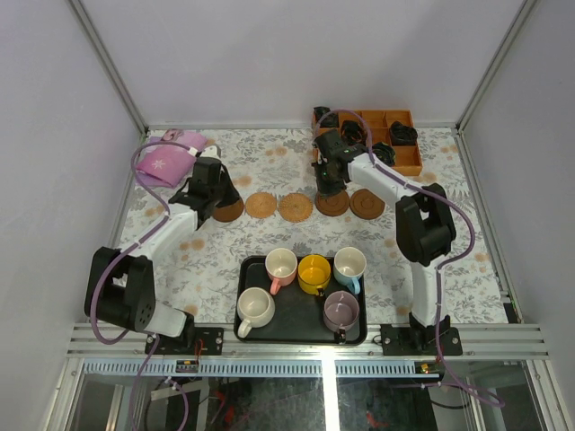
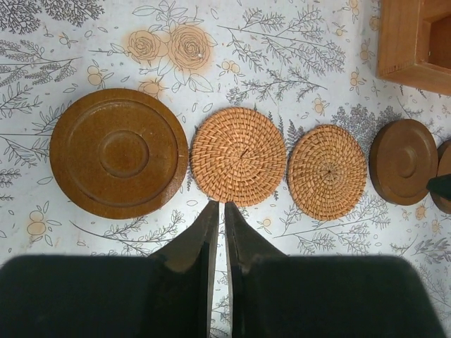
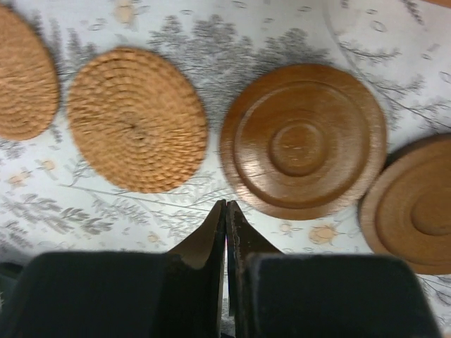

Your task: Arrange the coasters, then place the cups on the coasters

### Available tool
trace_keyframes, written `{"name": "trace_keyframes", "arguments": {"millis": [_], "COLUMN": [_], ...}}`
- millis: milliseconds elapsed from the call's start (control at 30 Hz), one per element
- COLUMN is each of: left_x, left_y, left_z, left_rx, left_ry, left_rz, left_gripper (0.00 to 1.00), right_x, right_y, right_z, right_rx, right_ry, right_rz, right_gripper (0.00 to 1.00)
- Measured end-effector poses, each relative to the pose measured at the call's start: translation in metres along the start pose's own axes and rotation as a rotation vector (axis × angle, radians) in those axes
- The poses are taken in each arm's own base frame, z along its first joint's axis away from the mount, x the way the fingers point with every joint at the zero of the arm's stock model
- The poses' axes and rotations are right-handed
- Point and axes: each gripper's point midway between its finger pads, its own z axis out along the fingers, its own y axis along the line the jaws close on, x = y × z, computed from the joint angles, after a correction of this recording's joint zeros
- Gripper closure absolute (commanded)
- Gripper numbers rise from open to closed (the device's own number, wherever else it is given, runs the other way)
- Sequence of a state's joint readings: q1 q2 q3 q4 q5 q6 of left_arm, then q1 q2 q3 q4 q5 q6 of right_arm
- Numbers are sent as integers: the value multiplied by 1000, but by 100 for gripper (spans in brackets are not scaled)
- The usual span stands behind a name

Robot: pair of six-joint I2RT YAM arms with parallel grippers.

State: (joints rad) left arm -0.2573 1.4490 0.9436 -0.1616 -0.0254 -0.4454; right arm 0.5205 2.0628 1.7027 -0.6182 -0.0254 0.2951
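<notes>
End effectors (image 2: pixel 218 205) (image 3: pixel 226 204) both closed, empty.

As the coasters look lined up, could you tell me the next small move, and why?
Probably swing the right gripper, shut and empty, back toward the blue cup: five coasters lie in a row, all cups still on the tray.

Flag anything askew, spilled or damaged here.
Nothing stands out. The five coasters lie flat in a fairly even row, and the five cups stand upright in the tray with no spill. A pink cloth lies bunched at the far left corner, away from the row.
</notes>
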Motion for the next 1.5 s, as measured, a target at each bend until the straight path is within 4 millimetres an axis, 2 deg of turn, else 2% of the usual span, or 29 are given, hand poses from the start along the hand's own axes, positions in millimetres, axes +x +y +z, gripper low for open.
{"name": "trace_keyframes", "arguments": {"millis": [100,233,367,567,1000,1300,1500], "left_x": [1,6,8,7,7,9,9], "left_y": [1,3,4,4,6,8,9], "left_z": [-2,-1,-2,-2,-1,2,2], "left_rx": [6,8,9,11,6,-2,-3], "left_ry": [-12,-14,-16,-21,-20,-11,-10], "left_rz": [-3,-13,-16,-16,-25,-36,-37], "left_gripper": [93,93,93,93,93,93,93], "right_x": [3,3,6,22,23,37,38], "right_y": [-20,-36,-42,-49,-47,-44,-43], "right_z": [3,5,13,40,46,40,39], "right_rx": [35,62,74,90,68,39,37], "right_ry": [14,13,27,87,90,106,107], "right_rz": [31,59,67,73,84,115,117], "right_gripper": [99,100,100,100,100,100,100]}}
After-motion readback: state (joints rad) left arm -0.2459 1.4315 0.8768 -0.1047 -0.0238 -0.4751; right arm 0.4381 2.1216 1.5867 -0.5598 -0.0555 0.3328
